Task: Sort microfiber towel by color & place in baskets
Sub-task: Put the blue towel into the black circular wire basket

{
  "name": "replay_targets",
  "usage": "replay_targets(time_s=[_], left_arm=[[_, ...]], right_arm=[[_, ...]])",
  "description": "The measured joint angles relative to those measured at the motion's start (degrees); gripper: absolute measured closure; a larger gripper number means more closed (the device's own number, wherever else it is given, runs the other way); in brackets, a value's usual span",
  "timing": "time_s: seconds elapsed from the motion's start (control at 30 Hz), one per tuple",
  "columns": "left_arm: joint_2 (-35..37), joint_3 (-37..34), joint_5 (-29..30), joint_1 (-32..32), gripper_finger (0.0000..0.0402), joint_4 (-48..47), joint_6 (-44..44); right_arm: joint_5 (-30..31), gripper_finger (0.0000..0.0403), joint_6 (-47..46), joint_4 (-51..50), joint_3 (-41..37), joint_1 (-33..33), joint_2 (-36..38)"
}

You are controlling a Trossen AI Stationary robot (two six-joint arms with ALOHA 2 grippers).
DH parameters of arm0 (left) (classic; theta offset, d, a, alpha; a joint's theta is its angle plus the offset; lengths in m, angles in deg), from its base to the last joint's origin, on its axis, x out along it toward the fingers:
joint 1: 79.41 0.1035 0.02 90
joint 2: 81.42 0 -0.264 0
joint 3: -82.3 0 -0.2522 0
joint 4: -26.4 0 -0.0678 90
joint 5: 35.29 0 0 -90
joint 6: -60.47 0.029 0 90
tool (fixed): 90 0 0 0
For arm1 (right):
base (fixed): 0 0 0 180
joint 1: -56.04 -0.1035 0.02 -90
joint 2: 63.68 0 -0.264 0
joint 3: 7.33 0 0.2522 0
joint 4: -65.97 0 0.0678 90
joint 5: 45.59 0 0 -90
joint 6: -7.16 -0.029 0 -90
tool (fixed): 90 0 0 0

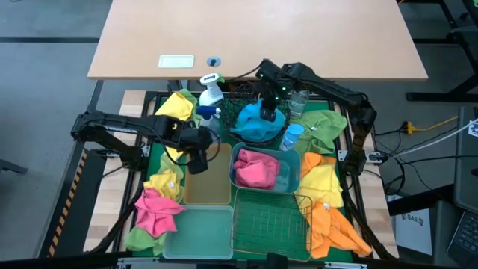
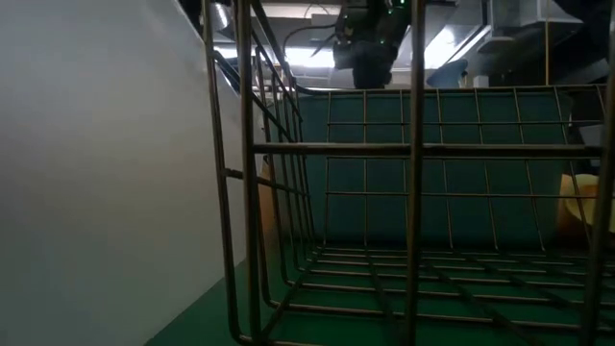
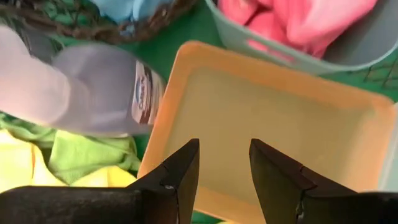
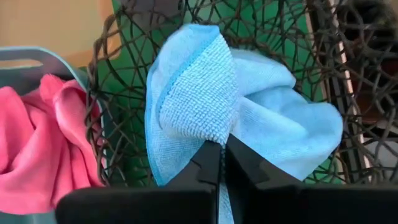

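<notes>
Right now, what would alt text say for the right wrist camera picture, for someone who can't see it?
The right gripper pinches a blue towel over the round black wire-mesh basket. Beside it, a pink towel lies in the teal bin.

place: lab/workshop | cues: framed robot rig (image 1: 351,179), cables, ceiling strip lights (image 2: 452,38)

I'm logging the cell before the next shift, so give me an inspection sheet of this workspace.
Surface: green mat, mostly covered.
Job's things: blue towel over the black mesh basket; pink towel in the teal bin; amber bin and green wire basket empty; loose towels at both sides.
Clutter: spray bottles at the back.
Grippers: right gripper shut on the blue towel; left gripper open over the amber bin.
Cables: yellow cable on the floor, right.
Surroundings: wooden table behind.
</notes>
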Motion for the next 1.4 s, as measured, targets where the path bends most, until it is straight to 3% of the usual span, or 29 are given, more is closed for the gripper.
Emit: replay_targets(time_s=[0.33, 0.57, 0.7, 0.87, 1.1, 1.4], left_arm=[[0.77, -8.26, -1.10, 2.44, 0.0266, -6.84, 0.22], [7.70, -16.74, -1.07, 9.43, 0.0266, -6.91, 0.26], [12.24, -22.19, -0.87, 15.09, 0.0266, -1.78, 0.24], [14.07, -28.43, 1.52, 20.30, 0.0266, 5.42, 0.13], [13.47, -33.66, 3.06, 23.05, 0.0266, 13.32, -0.17], [13.47, -36.06, 3.48, 23.07, 0.0266, 15.80, -0.31]], right_arm=[[0.26, 0.0382, -0.07, 0.53, -0.08, 0.04, -0.02], [0.40, 0.0297, -0.09, 0.87, -0.08, 0.04, -0.02], [1.23, 0.0247, -0.11, 1.10, -0.08, 0.02, -0.02], [1.22, 0.0214, -0.11, 1.08, -0.07, 0.02, -0.02], [1.21, 0.0205, -0.10, 1.06, -0.05, 0.02, -0.02], [1.20, 0.0205, -0.10, 1.04, -0.05, 0.02, -0.02]])
